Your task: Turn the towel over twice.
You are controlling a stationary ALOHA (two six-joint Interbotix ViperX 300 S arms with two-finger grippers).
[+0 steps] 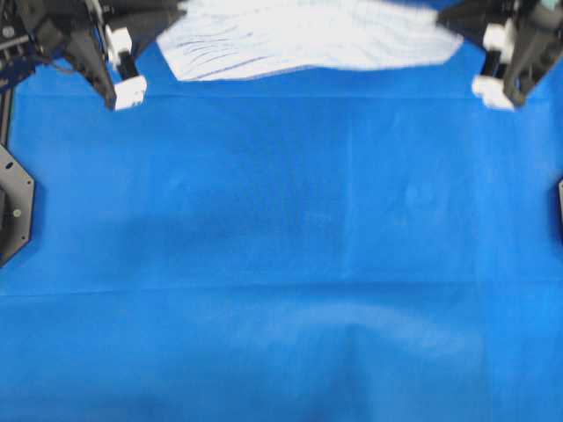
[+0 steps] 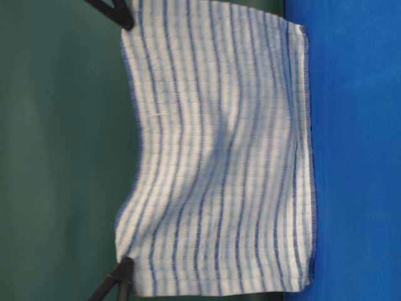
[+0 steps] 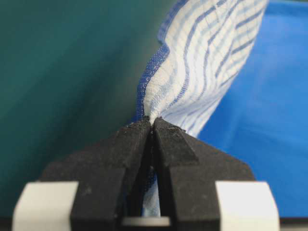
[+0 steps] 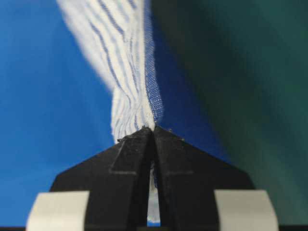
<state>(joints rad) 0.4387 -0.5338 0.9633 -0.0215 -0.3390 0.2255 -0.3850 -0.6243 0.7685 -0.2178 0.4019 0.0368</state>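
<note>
- Overhead, far edge of the table: the towel (image 1: 308,35) hangs stretched between the two arms, lifted off the blue sheet (image 1: 281,264) that covers the table. It looks blurred and overexposed here, with faint stripes visible on its left part.
- Overhead, upper left corner: the left arm's black frame and white fittings sit at the towel's left end. Overhead, upper right corner: the right arm sits at the towel's right end. Fingertips themselves are too blurred here to read.
- Table-level view: towel (image 2: 219,150) hangs spread flat, white with dark-blue and light-blue stripes and a faint check. Its lower hem is right at the blue sheet (image 2: 357,150); whether it touches, I cannot tell. Two black gripper tips pinch the two upper corners, one at each end; the upper edge sags between them.
- Left wrist view: left gripper (image 3: 153,122) is clenched on a corner of the towel (image 3: 202,57), jaws pressed together with cloth bunched at the tips and a strip showing between the fingers below. Towel runs away from the tips, taut and slightly twisted.
- Right wrist view: right gripper (image 4: 153,130) is likewise clenched on the other corner of the towel (image 4: 127,72), cloth gathered into a narrow fold at the tips, blue sheet beneath.
</note>
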